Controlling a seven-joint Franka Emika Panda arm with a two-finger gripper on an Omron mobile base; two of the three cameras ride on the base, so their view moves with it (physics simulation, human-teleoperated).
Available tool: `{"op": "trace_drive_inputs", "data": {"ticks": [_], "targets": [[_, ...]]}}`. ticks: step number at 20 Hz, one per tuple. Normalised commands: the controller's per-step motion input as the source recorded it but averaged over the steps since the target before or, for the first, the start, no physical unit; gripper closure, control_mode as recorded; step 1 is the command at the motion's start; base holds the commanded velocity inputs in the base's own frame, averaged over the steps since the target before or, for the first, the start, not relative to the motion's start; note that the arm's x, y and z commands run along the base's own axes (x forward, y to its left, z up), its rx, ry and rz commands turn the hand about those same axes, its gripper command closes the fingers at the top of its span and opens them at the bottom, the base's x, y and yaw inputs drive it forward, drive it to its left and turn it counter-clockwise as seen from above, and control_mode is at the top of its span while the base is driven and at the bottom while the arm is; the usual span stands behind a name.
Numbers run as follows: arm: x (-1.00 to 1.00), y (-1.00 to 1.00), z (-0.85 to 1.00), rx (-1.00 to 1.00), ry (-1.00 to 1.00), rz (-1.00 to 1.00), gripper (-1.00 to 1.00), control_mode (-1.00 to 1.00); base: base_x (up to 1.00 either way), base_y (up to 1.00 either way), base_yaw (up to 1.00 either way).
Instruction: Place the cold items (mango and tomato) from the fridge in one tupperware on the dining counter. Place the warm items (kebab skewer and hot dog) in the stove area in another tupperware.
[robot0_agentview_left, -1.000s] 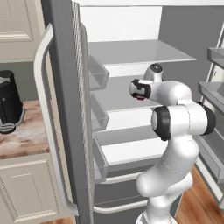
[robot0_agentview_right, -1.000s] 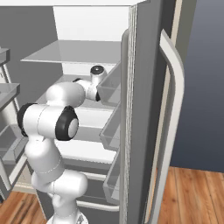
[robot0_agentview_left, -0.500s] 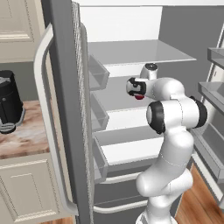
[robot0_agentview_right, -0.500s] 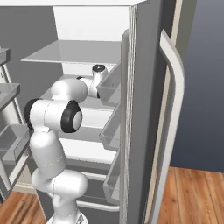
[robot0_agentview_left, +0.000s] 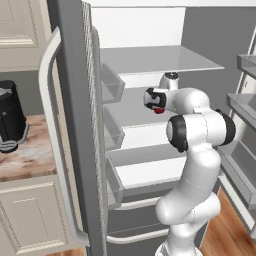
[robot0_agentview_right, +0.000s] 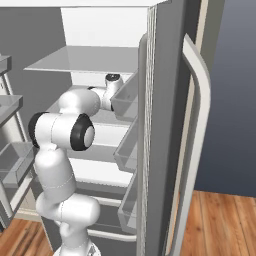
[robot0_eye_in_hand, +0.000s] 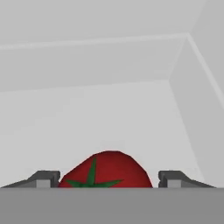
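The fridge (robot0_agentview_left: 70, 125) stands open with its white shelves bare. My arm reaches onto the middle shelf (robot0_agentview_left: 132, 107). A red tomato (robot0_eye_in_hand: 107, 170) with a green stem star lies on that shelf, and my gripper (robot0_eye_in_hand: 109, 178) straddles it, one fingertip (robot0_eye_in_hand: 43, 177) on each side with only narrow gaps. The jaws look open around it rather than pressed on it. From the left base camera the tomato (robot0_agentview_left: 159, 110) peeks out red just under the dark hand (robot0_agentview_left: 152, 98). The mango is out of view.
Clear door bins (robot0_agentview_left: 112, 85) line the left door close beside the hand, and more bins (robot0_agentview_left: 245, 105) hang on the right door. A black appliance (robot0_agentview_left: 10, 122) sits on a marbled counter (robot0_agentview_left: 30, 157) over cream cabinets. The right door's handle (robot0_agentview_right: 197, 125) curves near the wood floor (robot0_agentview_right: 220, 220).
The elbow has swung closer to the fridge and the hand has shifted slightly left over the shelf. The fingers have drawn in a little around the tomato.
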Motion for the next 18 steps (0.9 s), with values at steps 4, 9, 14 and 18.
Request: {"op": "trace_drive_inputs", "data": {"ticks": [4,9,14,18], "targets": [[-0.08,0.08,-0.23,0.0,0.0,-0.04,1.0,-1.0,0.0,0.0,0.0],[-0.07,0.06,-0.14,0.01,-0.03,-0.03,1.0,-1.0,0.0,0.0,0.0],[0.0,-0.01,-0.29,0.08,-0.32,-0.06,1.0,-1.0,0.0,0.0,0.0],[-0.15,0.0,-0.06,0.03,-0.24,-0.05,1.0,-1.0,0.0,0.0,0.0]]}}
